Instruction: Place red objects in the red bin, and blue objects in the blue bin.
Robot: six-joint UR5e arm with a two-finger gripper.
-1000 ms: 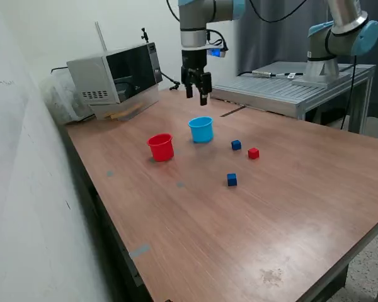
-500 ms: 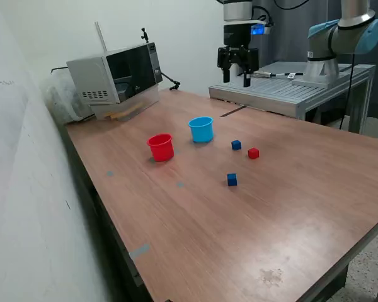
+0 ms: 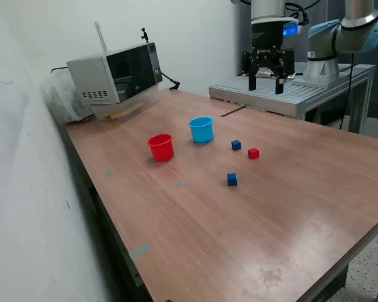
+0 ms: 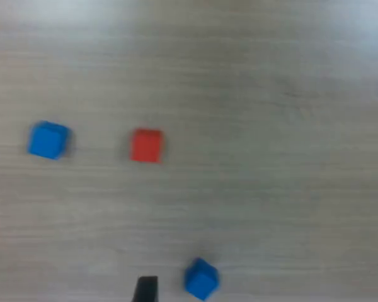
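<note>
The pincer (image 3: 266, 82) hangs released and empty, high over the worktop (image 3: 290, 207). Below it lie a red cube (image 3: 253, 153) and two blue cubes (image 3: 236, 145) (image 3: 232, 180) (all apart). The red cup (image 3: 160, 147) and blue cup (image 3: 201, 129) stand further off.
</note>
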